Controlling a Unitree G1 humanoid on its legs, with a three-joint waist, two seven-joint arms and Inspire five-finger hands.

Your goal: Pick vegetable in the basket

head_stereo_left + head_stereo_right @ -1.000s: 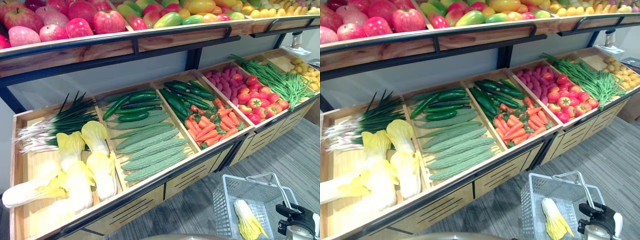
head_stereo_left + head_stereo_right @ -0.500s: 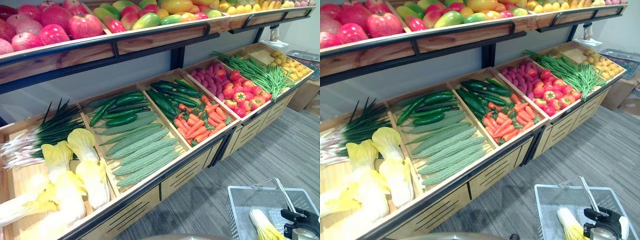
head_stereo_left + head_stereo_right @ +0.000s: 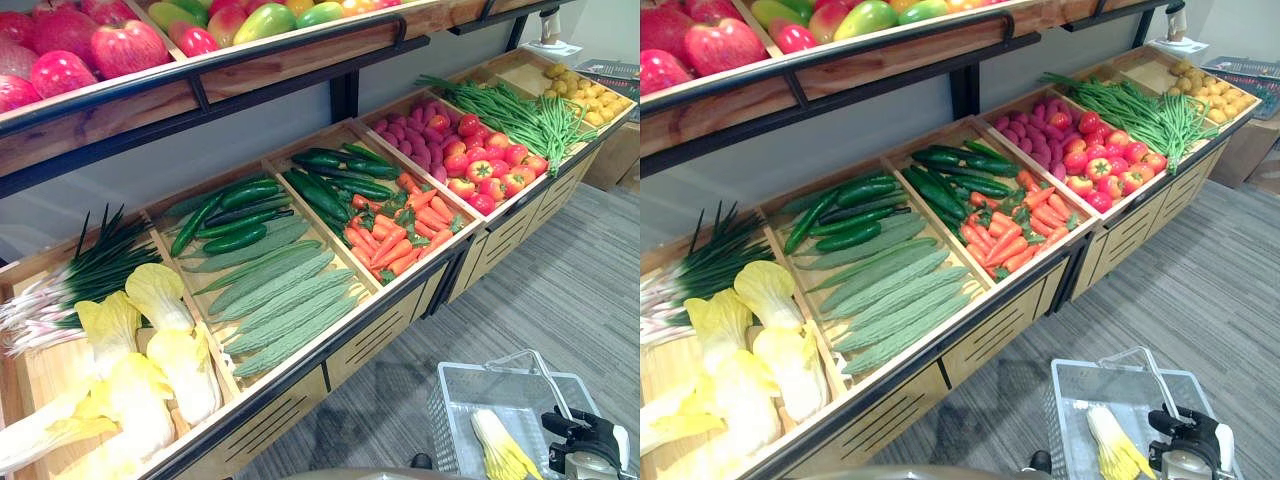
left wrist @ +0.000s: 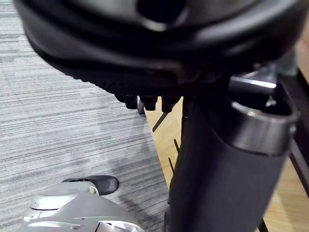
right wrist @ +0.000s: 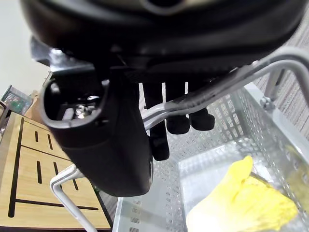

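The cabbage (image 3: 500, 455) lies inside the plastic basket (image 3: 452, 415), leaves toward the robot, so one vegetable is already in. The right hand (image 3: 585, 438) carries that basket, its fingers (image 5: 177, 123) hooked round the metal handle (image 5: 227, 84) (probably so the basket hangs level and open side up). The left hand (image 4: 222, 159) shows low over the grey floor (image 3: 590, 290); it is open, not clenched.

The basket hangs well apart from the wooden stand (image 3: 300, 375). Its bins hold more cabbages (image 3: 150, 350), spring onions (image 3: 80, 285), cucumbers (image 3: 235, 215), ridged gourds (image 3: 280, 305), carrots (image 3: 400, 235), tomatoes (image 3: 490, 175) and green beans (image 3: 520, 110). An upper shelf of apples (image 3: 90, 50) overhangs the bins' far ends, so I judge a reach is easiest from the front.
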